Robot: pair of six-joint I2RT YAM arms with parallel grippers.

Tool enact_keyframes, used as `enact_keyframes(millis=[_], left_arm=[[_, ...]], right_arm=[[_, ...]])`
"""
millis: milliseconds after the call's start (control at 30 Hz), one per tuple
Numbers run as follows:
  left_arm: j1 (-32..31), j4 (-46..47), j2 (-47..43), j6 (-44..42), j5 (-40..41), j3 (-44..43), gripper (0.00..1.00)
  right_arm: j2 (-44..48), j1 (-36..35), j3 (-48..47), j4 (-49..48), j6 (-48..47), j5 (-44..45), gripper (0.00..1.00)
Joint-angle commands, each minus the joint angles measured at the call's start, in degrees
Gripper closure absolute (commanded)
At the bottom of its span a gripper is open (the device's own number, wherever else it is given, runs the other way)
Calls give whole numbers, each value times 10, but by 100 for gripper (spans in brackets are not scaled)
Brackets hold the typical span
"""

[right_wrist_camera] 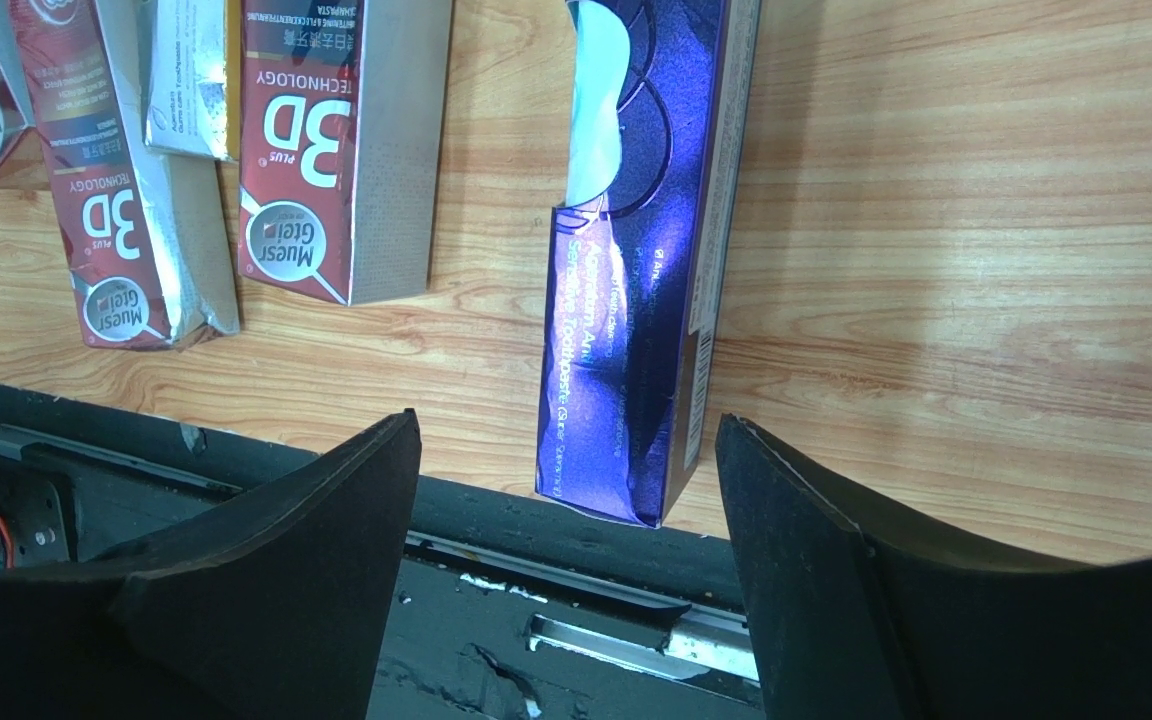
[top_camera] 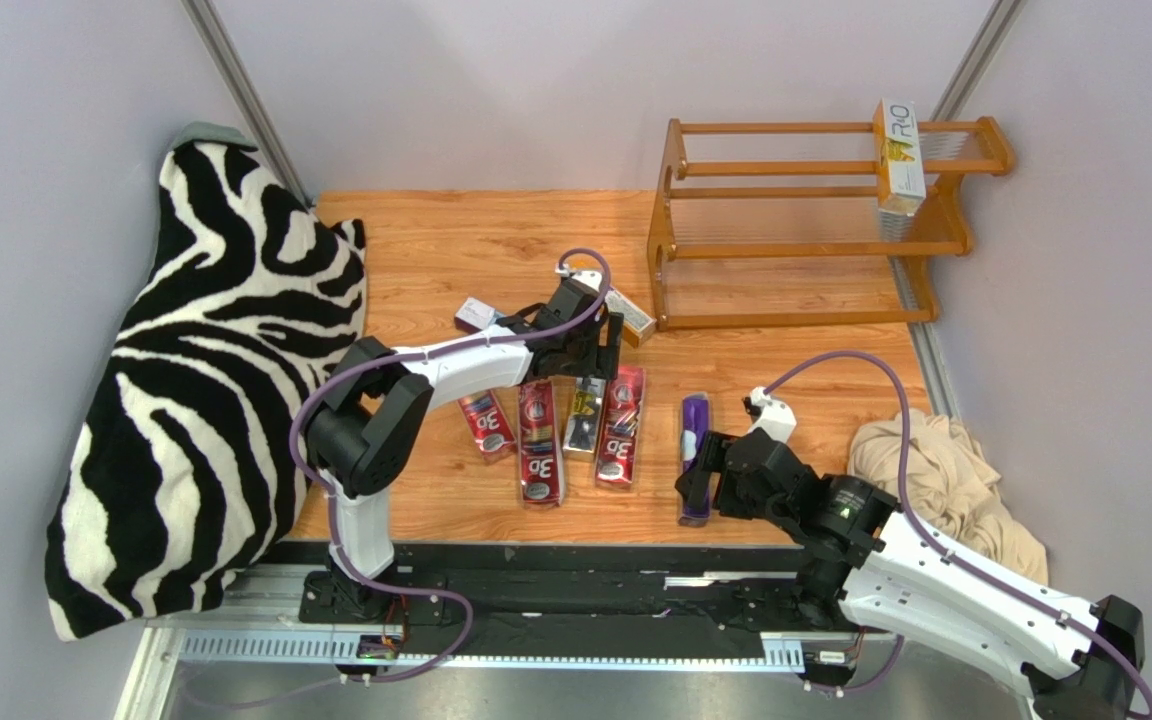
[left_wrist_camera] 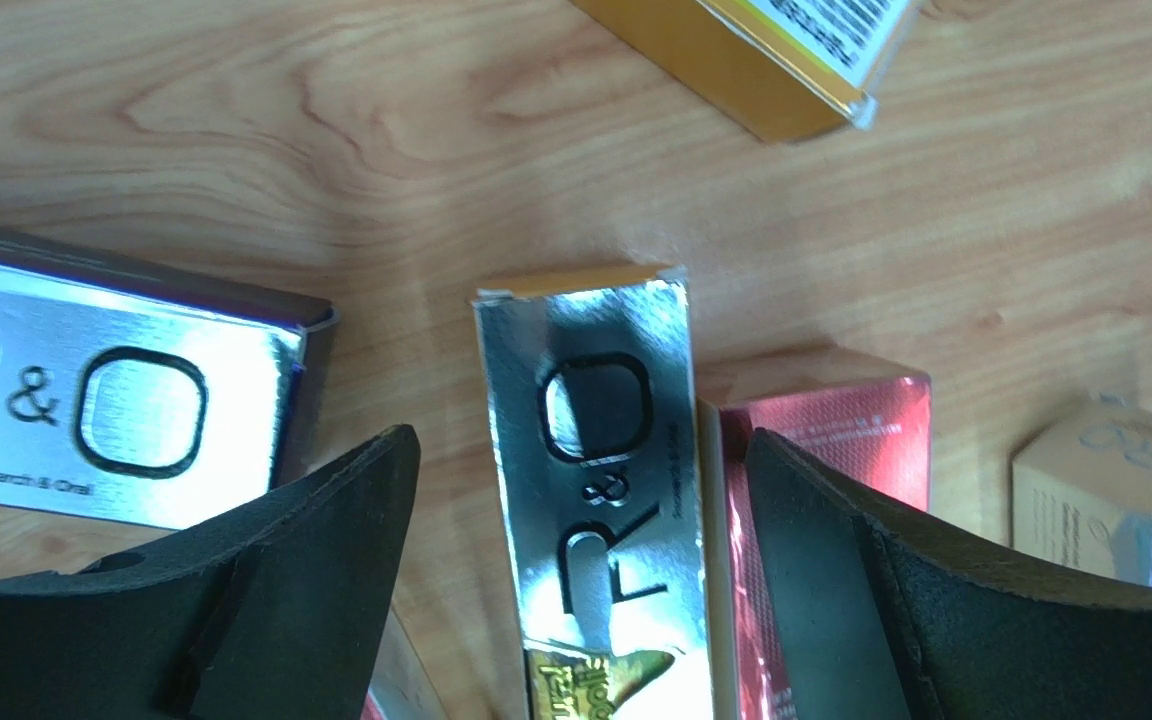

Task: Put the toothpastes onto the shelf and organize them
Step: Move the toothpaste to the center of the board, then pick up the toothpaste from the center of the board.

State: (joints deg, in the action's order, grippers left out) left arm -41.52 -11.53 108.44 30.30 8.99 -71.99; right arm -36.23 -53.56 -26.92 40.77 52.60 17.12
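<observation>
Left gripper: spread astride silver carton; half-hides cartons behind.
Right gripper: spread above purple carton at table's near edge.
Shelf: far right, white carton standing on it.

silver carton cropped below, purple carton above

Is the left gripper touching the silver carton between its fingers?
Apart. Left wrist view shows the left gripper open, with visible gaps between each finger and the silver carton.

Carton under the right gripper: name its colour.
Purple; the carton shows best in the right wrist view.
</observation>
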Motion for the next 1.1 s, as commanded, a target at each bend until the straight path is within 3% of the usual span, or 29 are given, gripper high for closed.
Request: enact_keyframes(millis=[0, 233, 367, 633, 1067], left_arm=[[-4, 16, -29, -24, -71, -4, 11], [-12, 6, -30, -18, -67, 1, 11], [-11, 27, -84, -19, -39, 42, 8], [-10, -17, -143, -41, 8, 55, 7], [-10, -17, -104, -47, -2, 62, 21]], right_arm=[[4, -3, 5, -28, -3, 0, 24], [9, -3, 3, -30, 0, -5, 24], [14, -4, 5, -25, 0, -6, 24], [13, -3, 11, -32, 5, -10, 24], [23, -3, 11, -24, 8, -10, 25]])
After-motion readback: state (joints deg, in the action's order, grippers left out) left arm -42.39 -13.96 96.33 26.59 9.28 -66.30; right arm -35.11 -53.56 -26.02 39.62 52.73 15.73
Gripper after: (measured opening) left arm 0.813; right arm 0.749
